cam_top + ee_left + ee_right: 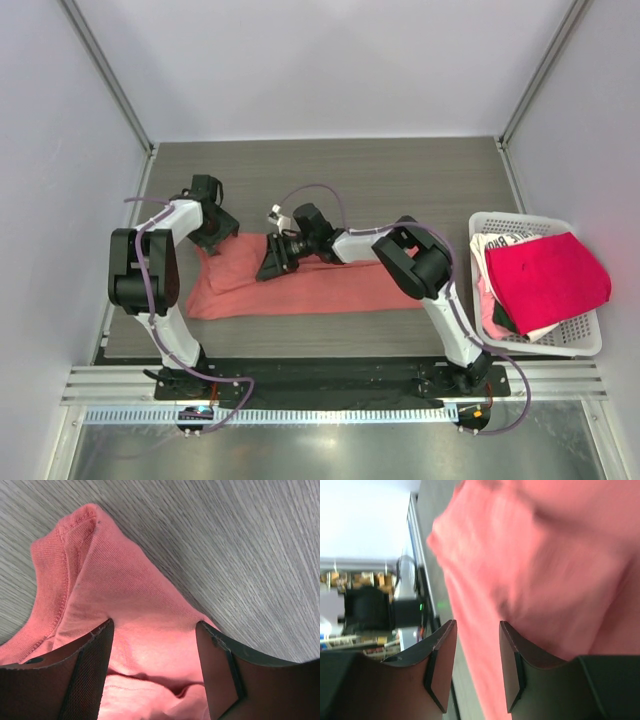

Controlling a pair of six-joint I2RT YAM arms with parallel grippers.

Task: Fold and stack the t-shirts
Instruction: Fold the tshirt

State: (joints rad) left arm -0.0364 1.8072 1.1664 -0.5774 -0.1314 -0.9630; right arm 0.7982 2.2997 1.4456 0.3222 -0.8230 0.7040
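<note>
A salmon-coral t-shirt (300, 285) lies in a long folded strip across the middle of the table. My left gripper (212, 228) sits over its far left corner, jaws open with cloth (150, 645) bunched between them. My right gripper (272, 260) hovers over the shirt's upper middle, jaws open with nothing clamped; the shirt (545, 565) fills the right part of its view. A crimson-pink t-shirt (545, 275) lies on top of a white t-shirt with dark lettering (503, 243) in the basket.
A white plastic lattice basket (590, 340) stands at the right edge of the table. Grey wood-grain table (400, 180) extends behind the shirt. White walls enclose the left, back and right sides.
</note>
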